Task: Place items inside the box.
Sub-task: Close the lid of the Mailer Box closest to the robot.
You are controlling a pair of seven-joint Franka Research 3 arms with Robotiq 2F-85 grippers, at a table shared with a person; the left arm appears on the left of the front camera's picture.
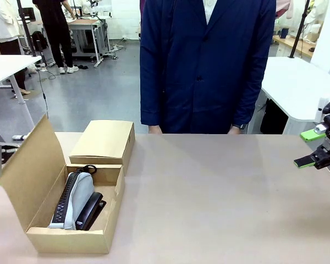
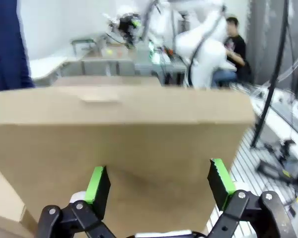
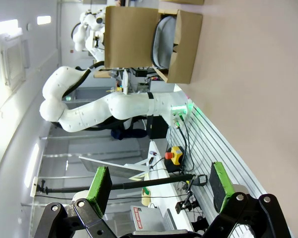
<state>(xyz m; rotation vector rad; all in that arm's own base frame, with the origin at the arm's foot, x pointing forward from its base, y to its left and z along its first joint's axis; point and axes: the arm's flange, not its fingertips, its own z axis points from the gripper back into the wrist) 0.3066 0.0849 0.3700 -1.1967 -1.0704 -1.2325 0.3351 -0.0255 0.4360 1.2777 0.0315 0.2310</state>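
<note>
Box point(image 1: 71, 236) sat at table's point(image 1: 220, 209) left-front corner, flap lid point(image 1: 30, 170) swung open & leaning out to left. Inside: grey pencil case point(image 1: 80, 201) lying lengthwise, black stapler point(image 1: 92, 210) tucked against its right side, touching. Black loop-shaped bit at far end of box, too small to ID. Second, closed cardboard box point(image 1: 104, 142) just behind, touching far wall.

Left gripper point(image 2: 159, 186) jaws apart, nothing between, facing outer side of the flap point(image 2: 119, 163) close up. Contact w/ cardboard: couldn't tell.

Right gripper point(image 1: 314, 147) hung at table's right edge, well apart from box, green pads spread, empty.

Person in navy coat point(image 1: 206, 60) stood at far side, hands point(image 1: 154, 130) at table edge.
</note>
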